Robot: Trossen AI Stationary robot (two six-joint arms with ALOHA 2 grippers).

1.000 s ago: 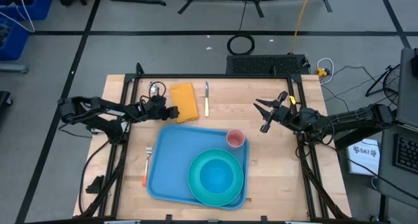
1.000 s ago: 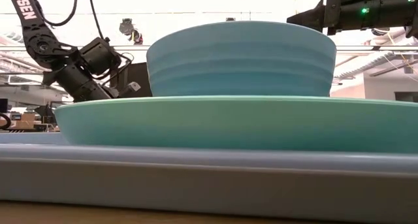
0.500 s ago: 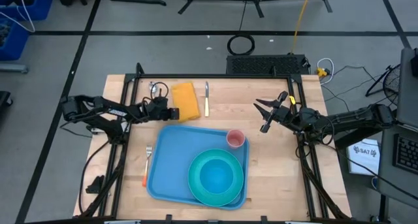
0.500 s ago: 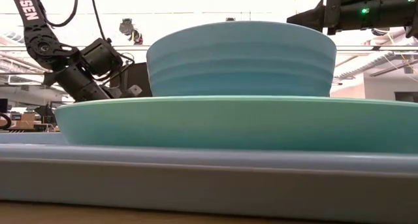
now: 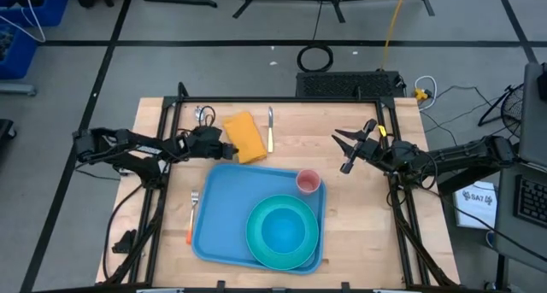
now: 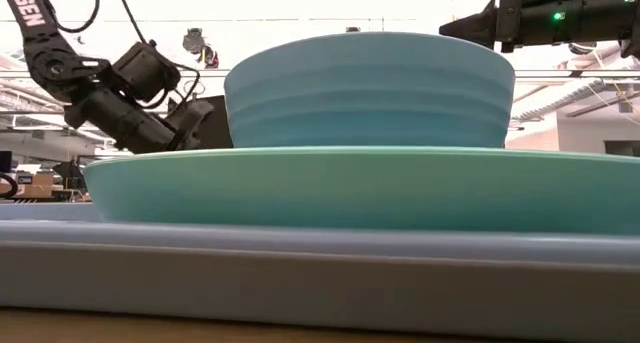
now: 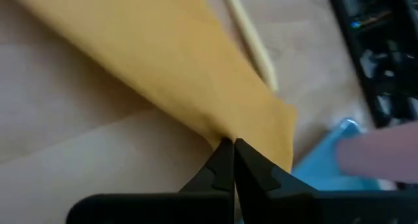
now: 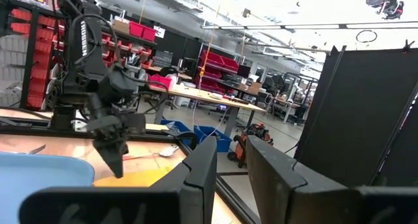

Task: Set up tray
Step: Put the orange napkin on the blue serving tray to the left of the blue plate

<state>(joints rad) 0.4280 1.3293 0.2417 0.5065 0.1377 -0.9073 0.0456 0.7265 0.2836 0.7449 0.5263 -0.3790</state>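
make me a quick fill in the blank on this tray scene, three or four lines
1. The left hand is shut on the ____ napkin.
2. The bowl sits on the plate, which sits on the ____.
3. The pink cup stands in a ____ of the tray.
4. The right hand holds ____.

Missing words: yellow; tray; corner; nothing

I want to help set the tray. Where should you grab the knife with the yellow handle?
Grab the knife by its yellow handle, coming from above. It lies flat on the table, handle end toward the tray, and the handle looks thicker than the blade. The napkin lies close beside it, so squeeze carefully.
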